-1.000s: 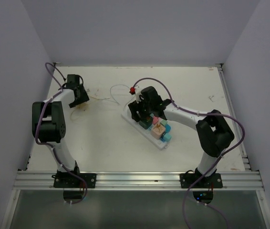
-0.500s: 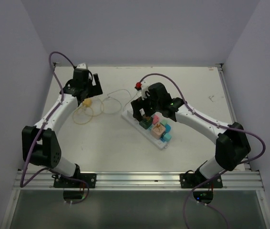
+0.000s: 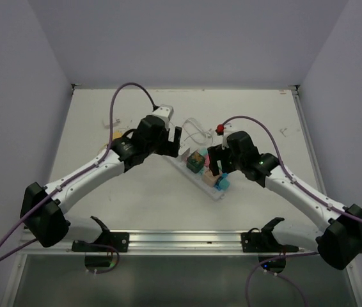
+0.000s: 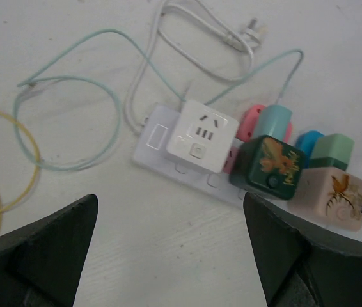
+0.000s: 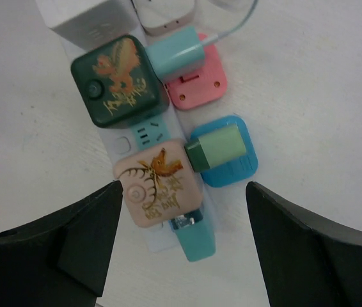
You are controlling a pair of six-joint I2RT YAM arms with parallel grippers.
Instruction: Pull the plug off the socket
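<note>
Both arms have swung rightward since earlier view, now over power strip at centre of overhead view. Left gripper spread wide, empty. Right gripper wide too, empty, above beige cube plug. Best approach: left pins strip's bare end, right squeezes plug's flanks, lifts straight, no twisting.

A white cube adapter, with a small square button on its face, sat on a power strip on the white worktop. Well to its left in the left wrist view, a thin yellow cable curved across that worktop. Far beyond the adapter rose pale lilac walls.
</note>
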